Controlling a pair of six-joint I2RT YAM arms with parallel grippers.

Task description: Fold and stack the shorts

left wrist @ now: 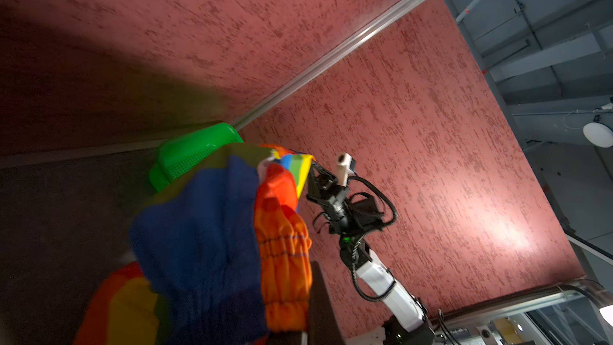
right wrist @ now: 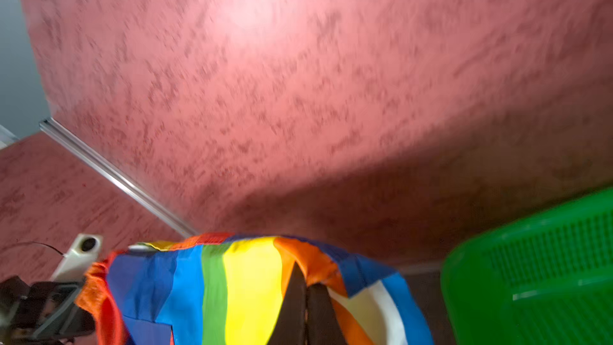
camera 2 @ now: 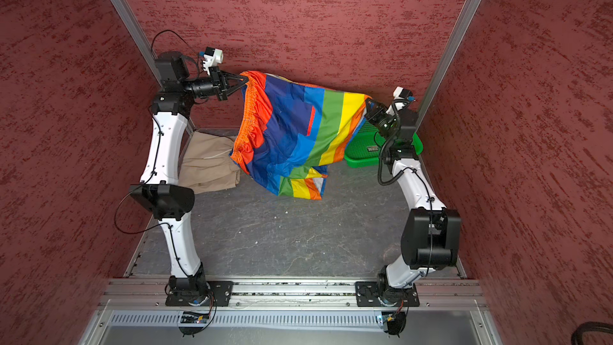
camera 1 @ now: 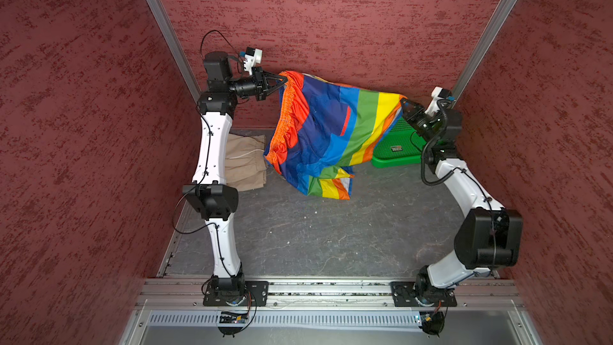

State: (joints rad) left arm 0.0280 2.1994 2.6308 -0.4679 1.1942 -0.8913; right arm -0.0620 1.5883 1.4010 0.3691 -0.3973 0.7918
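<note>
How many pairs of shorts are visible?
2: rainbow-striped shorts hang between left gripper and right gripper; beige shorts lie on the table beside the left arm. The basket is partly hidden.

Hanging shorts centre — lying shorts left, basket right

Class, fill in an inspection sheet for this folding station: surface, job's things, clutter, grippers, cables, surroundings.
Surface: grey tabletop, marbled, with a few pale specks.
Job's things: rainbow-striped shorts hang stretched between both grippers; beige shorts lie at the far left, partly behind the left arm.
Clutter: green perforated basket at the far right, partly hidden by the rainbow-striped shorts.
Grippers: left gripper shut on the orange waistband; right gripper shut on a leg hem.
Cables: black cable loops off the left arm; corrugated hose loops at the right arm.
Surroundings: red textured walls; aluminium rail under the arm bases.
</note>
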